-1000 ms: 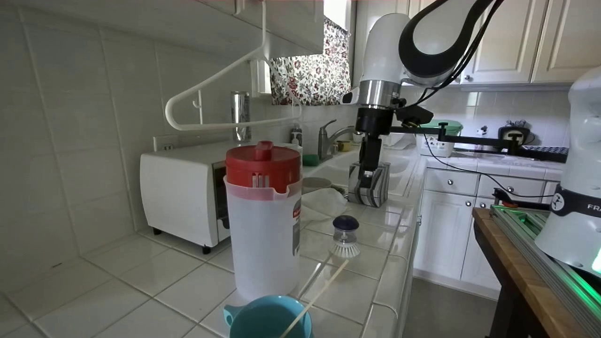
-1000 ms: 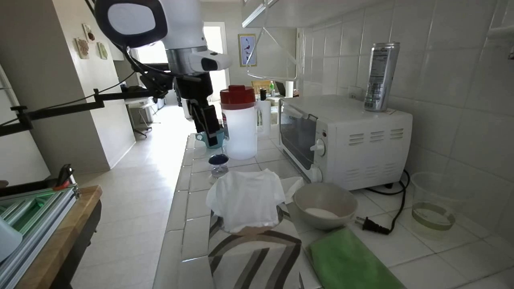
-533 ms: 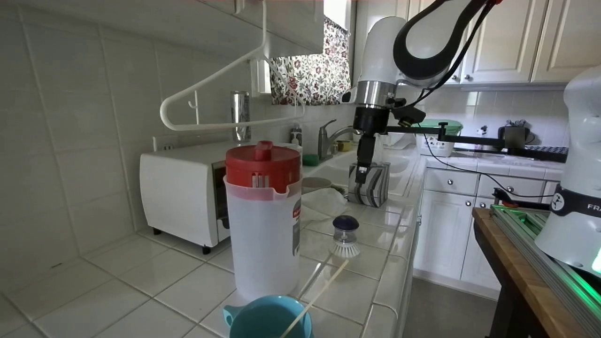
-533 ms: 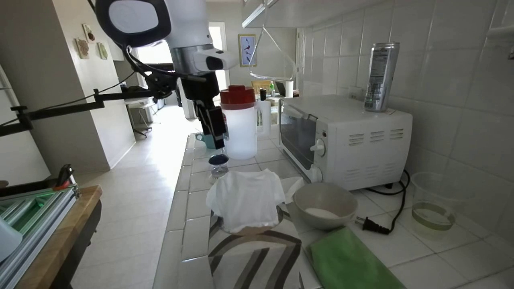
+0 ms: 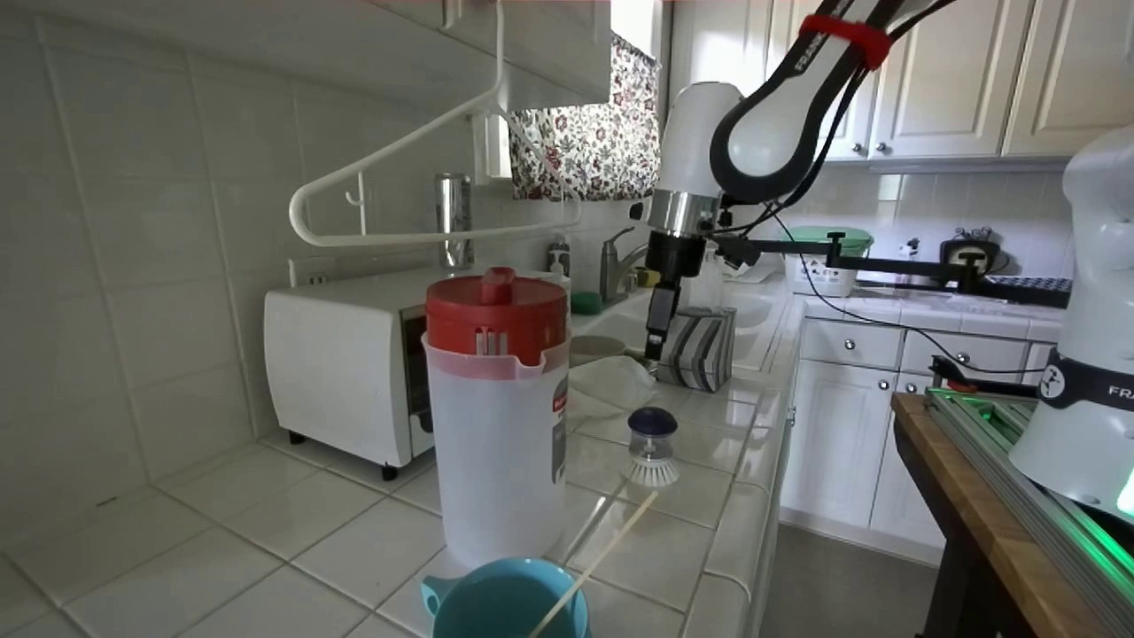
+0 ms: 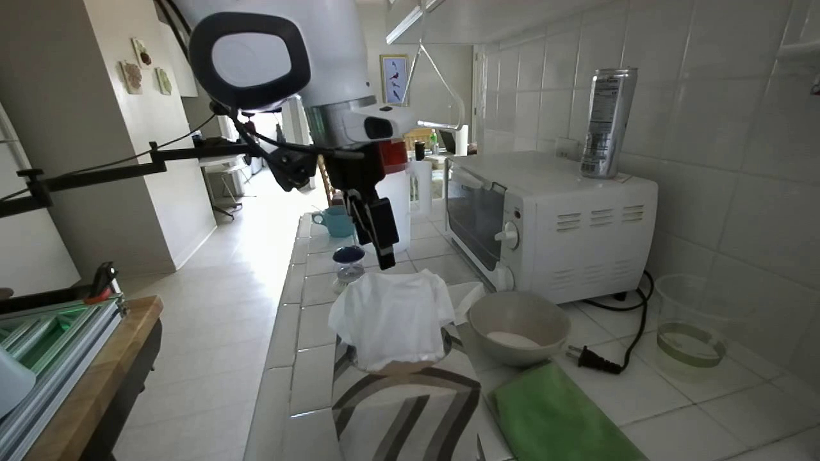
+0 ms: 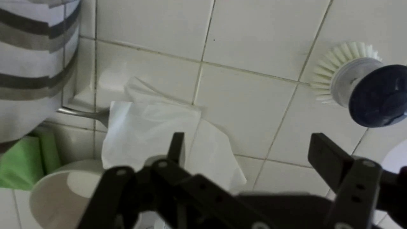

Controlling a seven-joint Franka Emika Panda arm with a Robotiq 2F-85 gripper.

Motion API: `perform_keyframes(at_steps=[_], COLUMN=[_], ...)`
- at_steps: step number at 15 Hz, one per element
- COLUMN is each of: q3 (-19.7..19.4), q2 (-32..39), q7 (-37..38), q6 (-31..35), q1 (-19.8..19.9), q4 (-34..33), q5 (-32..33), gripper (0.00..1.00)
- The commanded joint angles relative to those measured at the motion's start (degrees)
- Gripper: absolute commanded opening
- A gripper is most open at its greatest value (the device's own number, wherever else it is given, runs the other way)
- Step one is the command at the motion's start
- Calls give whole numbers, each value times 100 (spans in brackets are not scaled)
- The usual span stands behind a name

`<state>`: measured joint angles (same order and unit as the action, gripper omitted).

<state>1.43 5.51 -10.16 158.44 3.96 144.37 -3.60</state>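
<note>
My gripper [image 7: 248,140] is open and empty, its two black fingers spread above the white tiled counter. It also shows in both exterior views [image 5: 656,341] [image 6: 384,253]. Below the left finger in the wrist view lies a crumpled white paper [image 7: 152,130], with a metal utensil handle [image 7: 78,113] poking out from under it. A scrub brush [image 7: 378,95] with a dark blue knob and white bristles stands beyond the right finger. A striped tissue box [image 7: 31,63] is at the upper left, with white tissue [image 6: 397,320] rising from it. A beige bowl [image 7: 60,197] is partly hidden by the gripper.
A red-lidded pitcher [image 5: 496,443] and blue mug [image 5: 509,598] with a thin stick stand on the counter. A white toaster oven [image 6: 557,224] bears a can [image 6: 608,121]. A green cloth [image 6: 564,416], plug [image 6: 599,360] and clear tub [image 6: 692,326] lie beyond. A hanger [image 5: 425,237] hangs above.
The gripper has moved off the front of the tissue box toward the paper and bowl, staying in the air and coming slightly lower. The hanger sways a little. Counter objects have not moved.
</note>
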Motion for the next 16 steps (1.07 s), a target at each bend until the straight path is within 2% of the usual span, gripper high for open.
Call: perform_keyframes(at_steps=[1,4,10,14,16], q3=[-177,-346,-950,-909,-1049], q2=[705,1106,1466,1775,2045], q7=[385,598,1002,1064,1091], q6=[354,657,1734,2174,2507], q1=[-158,-249,-481,-566,-771], q4=[-387,-548,-674,-636,-660], q5=[540,785,1072,881,907], gripper=[100,100,100,100,100])
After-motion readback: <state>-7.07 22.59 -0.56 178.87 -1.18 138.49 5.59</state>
